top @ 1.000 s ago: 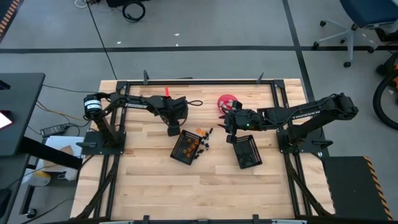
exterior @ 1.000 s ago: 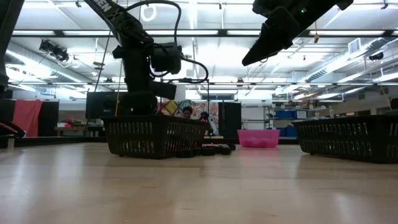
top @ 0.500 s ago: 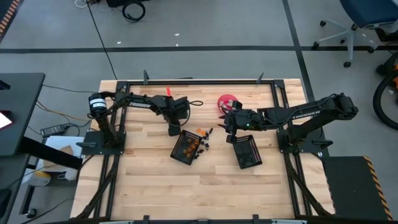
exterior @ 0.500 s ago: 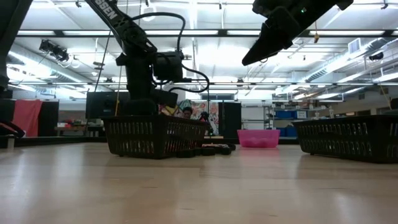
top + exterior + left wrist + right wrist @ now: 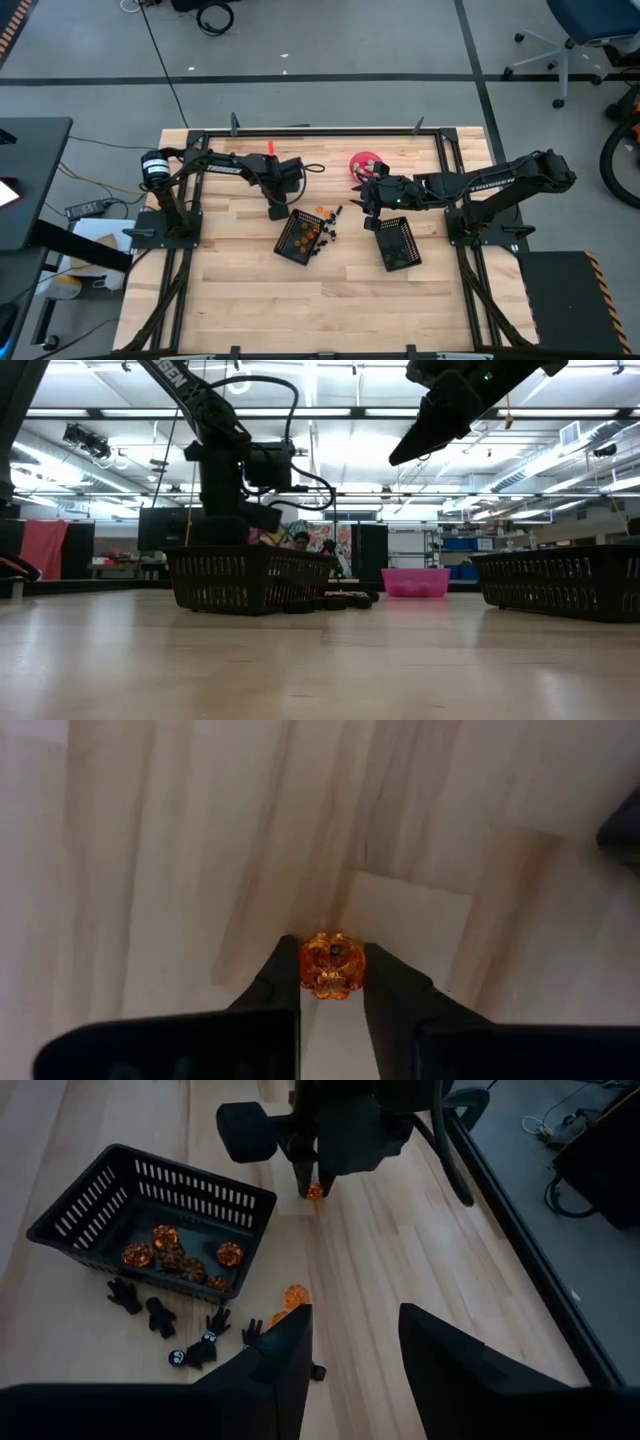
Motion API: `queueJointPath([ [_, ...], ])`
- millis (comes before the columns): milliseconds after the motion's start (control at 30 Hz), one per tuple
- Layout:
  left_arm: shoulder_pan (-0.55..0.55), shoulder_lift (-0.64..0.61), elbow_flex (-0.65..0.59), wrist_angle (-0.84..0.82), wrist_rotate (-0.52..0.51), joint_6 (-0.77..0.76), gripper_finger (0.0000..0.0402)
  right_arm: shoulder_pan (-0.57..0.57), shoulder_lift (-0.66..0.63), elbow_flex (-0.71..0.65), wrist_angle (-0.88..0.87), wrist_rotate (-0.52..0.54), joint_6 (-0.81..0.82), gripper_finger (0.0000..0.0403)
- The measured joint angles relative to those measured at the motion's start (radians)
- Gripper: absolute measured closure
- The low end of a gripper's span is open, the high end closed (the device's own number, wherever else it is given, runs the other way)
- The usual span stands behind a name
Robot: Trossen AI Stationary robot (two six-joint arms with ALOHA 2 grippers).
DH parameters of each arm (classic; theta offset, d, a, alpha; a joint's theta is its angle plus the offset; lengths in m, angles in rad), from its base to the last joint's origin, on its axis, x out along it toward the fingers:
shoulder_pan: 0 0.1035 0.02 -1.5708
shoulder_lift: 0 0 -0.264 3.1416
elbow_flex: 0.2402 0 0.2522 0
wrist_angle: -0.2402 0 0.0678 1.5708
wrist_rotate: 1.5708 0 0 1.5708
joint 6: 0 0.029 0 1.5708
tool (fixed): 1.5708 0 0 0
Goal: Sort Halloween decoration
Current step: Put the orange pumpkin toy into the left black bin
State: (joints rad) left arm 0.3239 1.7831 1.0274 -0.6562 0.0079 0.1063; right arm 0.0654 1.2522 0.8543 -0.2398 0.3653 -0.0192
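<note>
Two baskets on worktop (image 5: 240,290): left basket (image 5: 300,237) holds several decoration pieces (image 5: 165,1238), more pieces (image 5: 160,1316) loose just beside it; right basket (image 5: 396,243) well apart; bowl (image 5: 365,163) behind them. Left end effector (image 5: 332,982) behind left basket.

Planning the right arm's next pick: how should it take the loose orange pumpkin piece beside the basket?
Grip the orange pumpkin piece across its round body, from straight above. It lies on the table; the basket and the black figures are close beside it.

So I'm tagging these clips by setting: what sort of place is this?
Probably a robotics lab or workshop: a framed wooden table on a taped concrete floor, an office chair nearby, and shelving under strip lights behind.
</note>
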Motion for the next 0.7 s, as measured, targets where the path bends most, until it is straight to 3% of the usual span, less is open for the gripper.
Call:
queueJointPath([
  [267, -0.001, -0.043, -0.007, -0.078, 0.016, -0.039, 0.0339, 0.000, 0.000, 0.000, 0.002, 0.000, 0.000, 0.0247],
  [700, -0.003, -0.054, 0.129, -0.360, 0.070, -0.053, 0.0338, 0.000, 0.000, 0.000, 0.023, -0.001, -0.016, 0.0247],
])
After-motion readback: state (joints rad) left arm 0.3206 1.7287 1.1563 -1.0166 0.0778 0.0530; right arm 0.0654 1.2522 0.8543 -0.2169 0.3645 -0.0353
